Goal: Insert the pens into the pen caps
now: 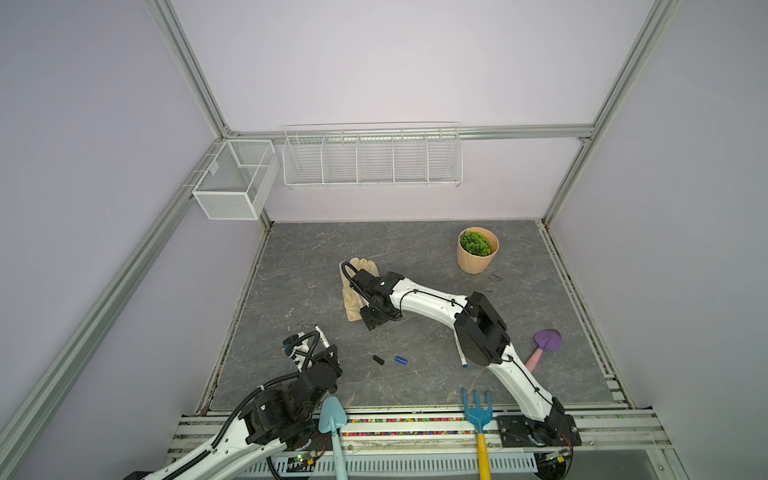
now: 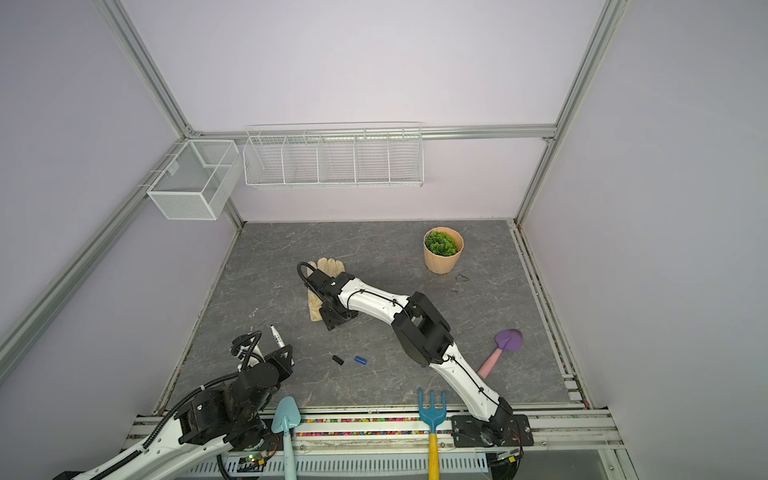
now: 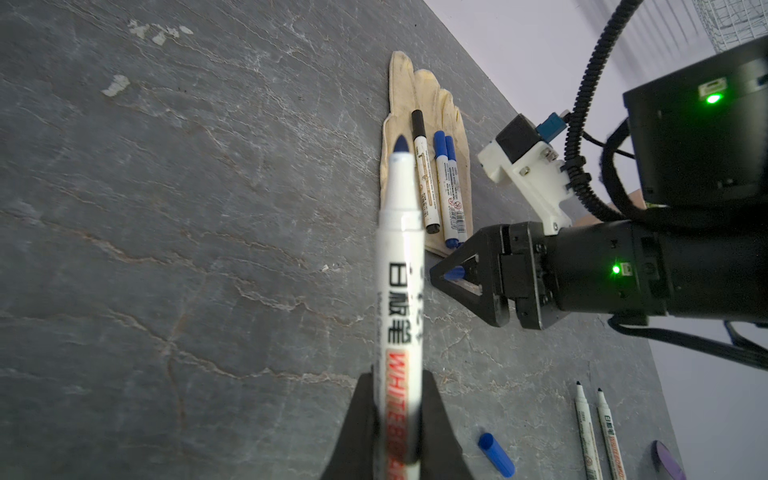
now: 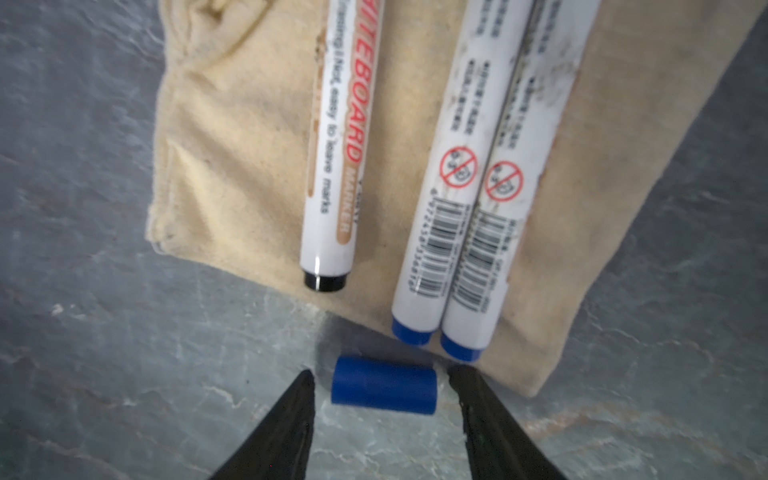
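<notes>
**Pen in my left, cap not yet picked up**

My left pincer (image 3: pixel 398 399) is pressed onto a bare blue-tipped pen (image 3: pixel 399 232), held clear of the worktop (image 1: pixel 415 249); my right pincer (image 4: pixel 382 374) stands spread over a blue cap (image 4: pixel 384 390). The cap lies on the worktop just beside the cuff of the glove (image 4: pixel 232 124); one jaw sits off each end of it, and neither seems to touch.

I judge the step in hand to be fetching this cap for the held pen. As the jaws stand, closing would grip the cap end to end and cover its mouth; I reckon a turn of the wrist is called for first, so the sides get pinched. I cannot tell which end is open.

Three capped pens (image 3: pixel 446 187) lie on the glove; two bare pens (image 3: pixel 586 428) lie side by side on the worktop; spare caps (image 1: pixel 377 360), one black and one blue, lie apart from them.

The pot (image 1: pixel 476 259) holds a green plant (image 1: pixel 475 243); I see nothing in the basket (image 1: pixel 232 183) or the rack (image 1: pixel 374 162).
</notes>
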`<action>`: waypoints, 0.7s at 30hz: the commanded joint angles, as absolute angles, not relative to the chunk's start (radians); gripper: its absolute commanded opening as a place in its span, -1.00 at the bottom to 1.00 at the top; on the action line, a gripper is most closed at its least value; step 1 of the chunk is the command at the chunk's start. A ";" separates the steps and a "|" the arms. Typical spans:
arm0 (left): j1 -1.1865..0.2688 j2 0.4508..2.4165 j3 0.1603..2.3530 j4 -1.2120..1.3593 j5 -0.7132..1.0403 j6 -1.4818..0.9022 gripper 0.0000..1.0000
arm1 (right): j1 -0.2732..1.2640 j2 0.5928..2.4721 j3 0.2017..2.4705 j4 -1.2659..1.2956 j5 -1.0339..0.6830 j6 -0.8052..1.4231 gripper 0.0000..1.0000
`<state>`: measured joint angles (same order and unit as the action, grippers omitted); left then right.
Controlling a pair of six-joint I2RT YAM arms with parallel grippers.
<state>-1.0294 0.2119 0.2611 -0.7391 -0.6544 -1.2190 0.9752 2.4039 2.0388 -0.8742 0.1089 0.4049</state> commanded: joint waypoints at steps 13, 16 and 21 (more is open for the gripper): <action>-1.027 0.317 0.262 -0.656 -0.677 -1.205 -1.00 | 0.903 2.046 1.491 -0.690 0.127 0.401 0.13; -1.026 0.334 0.267 -0.650 -0.678 -1.201 -1.00 | 0.947 1.919 1.367 -0.650 0.053 0.234 0.12; -1.026 0.338 0.257 -0.624 -0.672 -1.206 -1.00 | 1.093 1.778 1.230 -0.700 -0.057 0.031 0.13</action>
